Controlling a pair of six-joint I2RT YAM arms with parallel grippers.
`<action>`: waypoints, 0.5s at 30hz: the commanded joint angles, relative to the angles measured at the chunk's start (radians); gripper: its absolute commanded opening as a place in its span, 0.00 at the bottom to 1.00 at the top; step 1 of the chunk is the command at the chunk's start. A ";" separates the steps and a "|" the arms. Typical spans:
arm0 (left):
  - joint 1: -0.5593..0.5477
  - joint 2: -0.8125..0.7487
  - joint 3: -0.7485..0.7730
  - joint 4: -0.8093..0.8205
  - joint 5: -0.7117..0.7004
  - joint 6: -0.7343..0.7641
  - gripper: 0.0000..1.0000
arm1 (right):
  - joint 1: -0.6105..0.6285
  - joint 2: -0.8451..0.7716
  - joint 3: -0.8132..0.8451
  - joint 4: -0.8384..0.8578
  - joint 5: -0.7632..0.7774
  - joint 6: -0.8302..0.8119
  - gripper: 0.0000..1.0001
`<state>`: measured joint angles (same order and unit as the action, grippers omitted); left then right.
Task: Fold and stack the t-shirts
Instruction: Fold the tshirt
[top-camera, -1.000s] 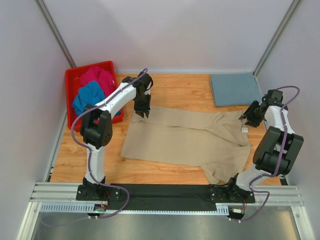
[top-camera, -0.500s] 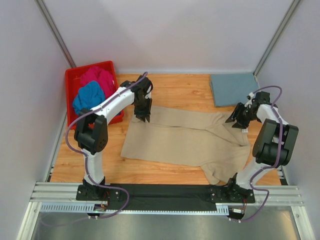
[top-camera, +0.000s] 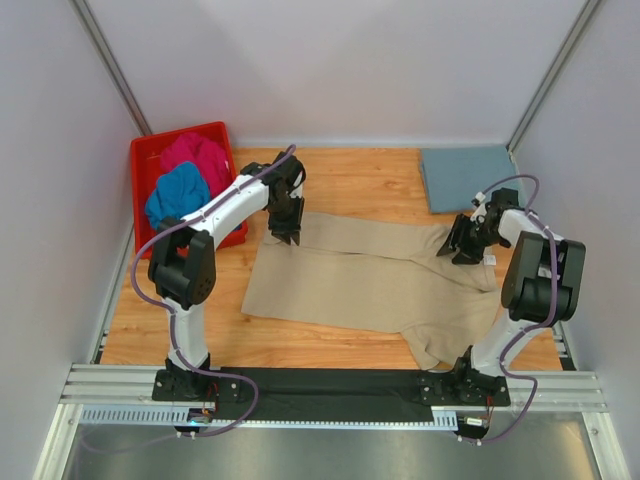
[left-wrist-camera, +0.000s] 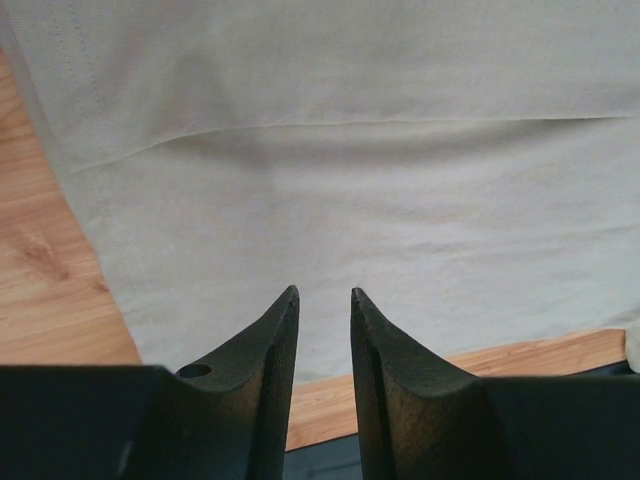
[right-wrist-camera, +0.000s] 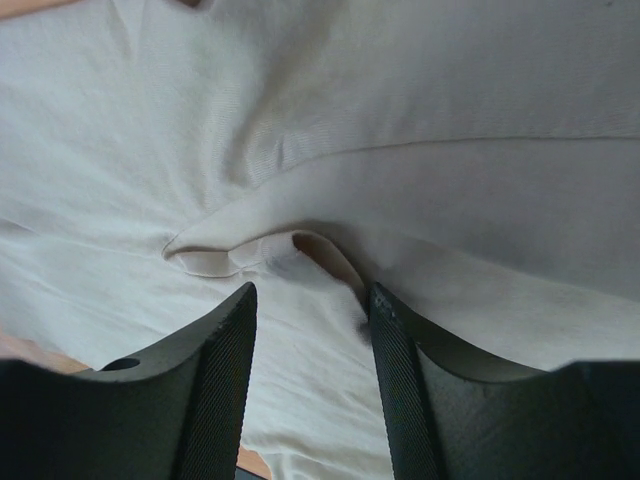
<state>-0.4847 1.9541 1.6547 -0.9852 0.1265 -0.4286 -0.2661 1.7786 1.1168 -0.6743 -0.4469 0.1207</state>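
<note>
Nearest the arm bases, the beige t-shirt (top-camera: 370, 280) lay spread flat on the wooden table (top-camera: 350, 175), one sleeve bunched at its near right corner. The left gripper (top-camera: 287, 235) hung over the shirt's far left corner. In the left wrist view its fingers (left-wrist-camera: 275, 340) stood a narrow gap apart with nothing between them, the cloth smooth beneath and a hemmed edge running along the left side. The right gripper (top-camera: 460, 250) was at the shirt's far right edge, by the collar. In the right wrist view its fingers (right-wrist-camera: 225, 340) were spread apart, and a raised fold of beige cloth lay just ahead of the tips; whether they touched it could not be told. Beyond the shirt's far right corner a dusty grey-blue t-shirt (top-camera: 470, 178) lay folded flat. Off the shirt's far left corner stood a red bin (top-camera: 180, 135), holding a crumpled bright blue t-shirt (top-camera: 175, 195) and, behind that, a magenta t-shirt (top-camera: 195, 152).
</note>
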 joint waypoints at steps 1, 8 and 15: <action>-0.006 -0.057 0.008 0.010 0.012 0.021 0.35 | 0.016 -0.028 -0.017 0.021 0.002 -0.021 0.50; -0.006 -0.078 0.004 0.013 0.027 0.011 0.35 | 0.076 -0.139 -0.028 -0.077 0.054 0.007 0.42; -0.023 -0.115 -0.026 0.055 0.039 -0.032 0.35 | 0.108 -0.327 -0.173 -0.202 0.181 0.161 0.33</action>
<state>-0.4900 1.9049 1.6428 -0.9676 0.1463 -0.4339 -0.1555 1.5013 1.0065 -0.7898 -0.3397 0.1795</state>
